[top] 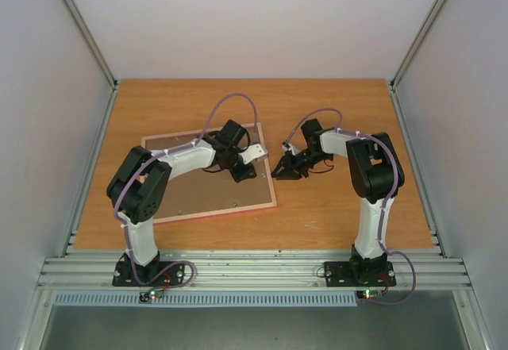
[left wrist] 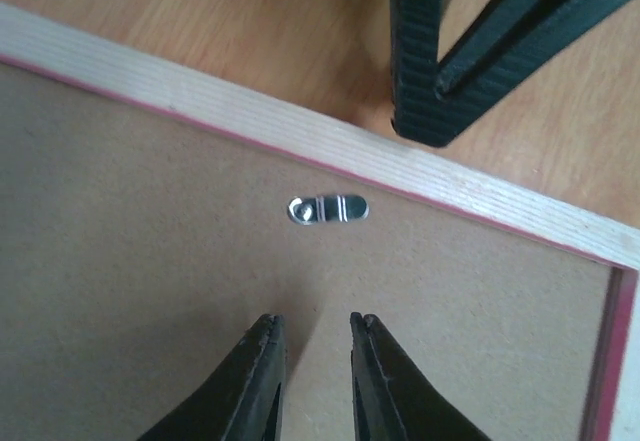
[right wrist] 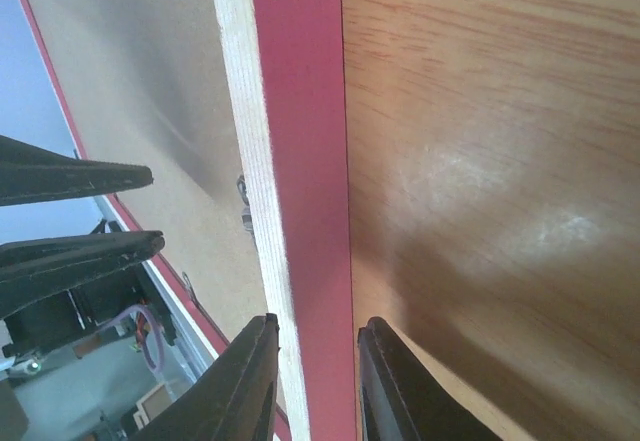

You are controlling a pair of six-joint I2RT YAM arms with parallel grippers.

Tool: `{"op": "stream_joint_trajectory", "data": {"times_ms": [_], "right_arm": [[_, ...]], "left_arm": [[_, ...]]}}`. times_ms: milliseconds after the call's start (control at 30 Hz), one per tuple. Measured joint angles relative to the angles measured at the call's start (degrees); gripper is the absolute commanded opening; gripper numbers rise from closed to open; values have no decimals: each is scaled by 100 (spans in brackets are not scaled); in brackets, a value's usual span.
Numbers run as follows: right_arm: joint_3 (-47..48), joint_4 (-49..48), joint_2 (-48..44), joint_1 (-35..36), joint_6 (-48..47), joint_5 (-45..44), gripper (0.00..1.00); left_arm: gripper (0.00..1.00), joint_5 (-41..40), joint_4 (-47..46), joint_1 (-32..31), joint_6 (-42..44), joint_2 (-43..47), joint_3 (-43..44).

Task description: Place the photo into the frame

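Frame (top: 230, 211): face-down, left of centre, backing board (left wrist: 130, 241) inside; photo not visible.
Left gripper (left wrist: 313, 326): slightly parted, empty, just short of the clip (left wrist: 327, 208) — likely your target; push its end sideways, gently.
Right gripper (right wrist: 318, 323): straddles the pink rail — pinching or not, you cannot tell.

No text, label, brand mark, number or sign can be read in any view; every surface that shows is plain and unmarked.
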State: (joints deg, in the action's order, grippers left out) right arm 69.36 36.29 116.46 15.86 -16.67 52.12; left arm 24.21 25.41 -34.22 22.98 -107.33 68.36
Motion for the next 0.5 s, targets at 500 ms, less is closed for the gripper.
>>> {"op": "stream_joint_trajectory", "data": {"times_ms": [500], "right_arm": [[-103, -240, 157, -4, 269, 258, 21]], "left_arm": [[19, -1340, -656, -680, 654, -271, 24]]}}
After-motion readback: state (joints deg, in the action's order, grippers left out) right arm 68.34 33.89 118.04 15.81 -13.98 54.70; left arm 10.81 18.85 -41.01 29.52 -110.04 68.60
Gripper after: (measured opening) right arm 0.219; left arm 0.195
